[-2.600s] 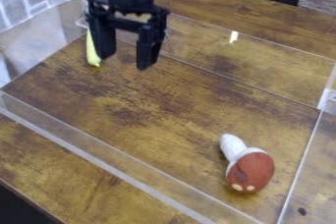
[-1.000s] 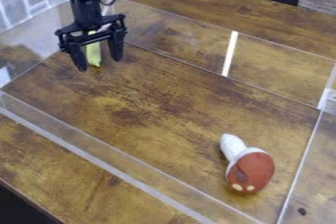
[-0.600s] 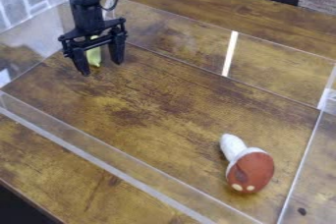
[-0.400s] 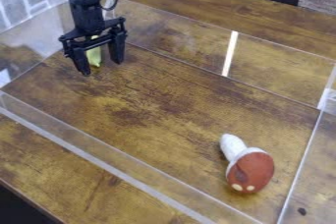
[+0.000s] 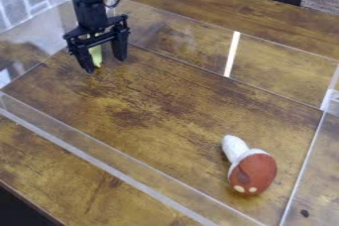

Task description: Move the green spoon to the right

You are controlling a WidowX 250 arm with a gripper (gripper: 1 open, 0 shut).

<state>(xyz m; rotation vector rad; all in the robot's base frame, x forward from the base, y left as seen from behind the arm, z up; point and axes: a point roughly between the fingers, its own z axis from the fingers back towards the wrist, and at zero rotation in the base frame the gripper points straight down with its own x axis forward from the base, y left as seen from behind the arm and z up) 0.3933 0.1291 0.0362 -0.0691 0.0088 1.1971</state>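
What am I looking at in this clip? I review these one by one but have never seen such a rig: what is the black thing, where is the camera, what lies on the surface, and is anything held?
There is one view, from a camera set above and to one side of a wooden table edged with clear plastic walls. The black thing at upper left is a robot arm ending in a gripper, a two-fingered claw that points down at the table. Its jaws are open and it holds nothing. Between its fingers lies the green spoon, showing only as a pale yellow-green sliver, mostly hidden by the claw. Whether the fingers touch it cannot be told. At lower right, far from the arm, lies a toy mushroom with a brown cap and a white stem.
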